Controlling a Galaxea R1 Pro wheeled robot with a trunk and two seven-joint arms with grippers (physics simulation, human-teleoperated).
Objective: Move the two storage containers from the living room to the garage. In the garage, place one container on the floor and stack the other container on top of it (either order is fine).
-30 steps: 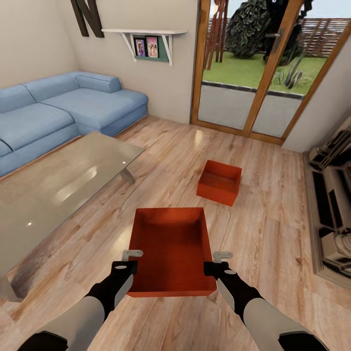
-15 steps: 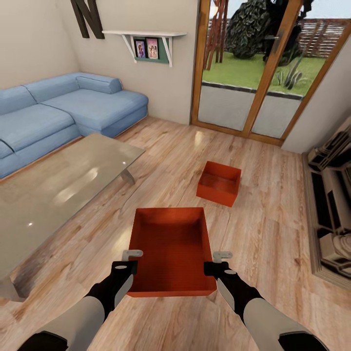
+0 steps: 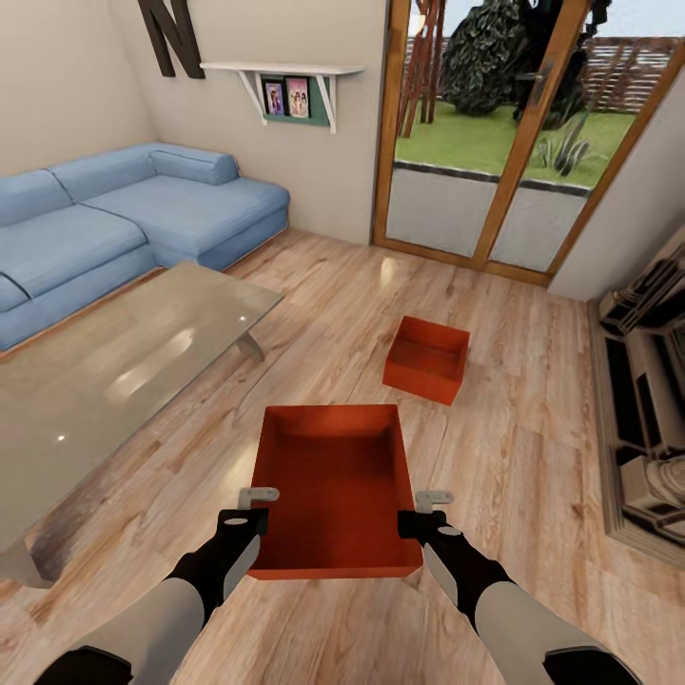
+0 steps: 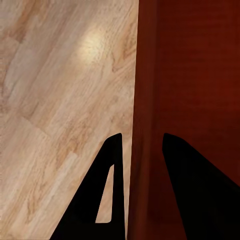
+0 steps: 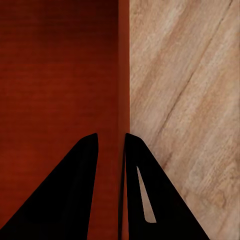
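I hold one red-orange storage container [image 3: 333, 485] level above the light wood floor, close in front of me. My left gripper [image 3: 255, 509] is shut on its left wall, and my right gripper [image 3: 423, 512] is shut on its right wall. In the left wrist view the black fingers [image 4: 107, 170] straddle the bin's wall [image 4: 145, 100]. The right wrist view shows the same grip, with the fingers [image 5: 85, 165] on either side of the wall [image 5: 124, 65]. The second storage container [image 3: 427, 360] rests on the plank floor ahead, slightly right, near the glass doors.
A glass coffee table [image 3: 124, 362] stands at my left, with a blue sofa [image 3: 133, 214] behind it. Wood-framed glass doors [image 3: 514, 143] are ahead, and a beige fireplace surround [image 3: 647, 400] lines the right wall. Open plank floor [image 3: 533, 447] lies between them.
The whole view has shifted very slightly, with the room's things sliding a little lower in the picture. The held container and both grippers keep the same pose.
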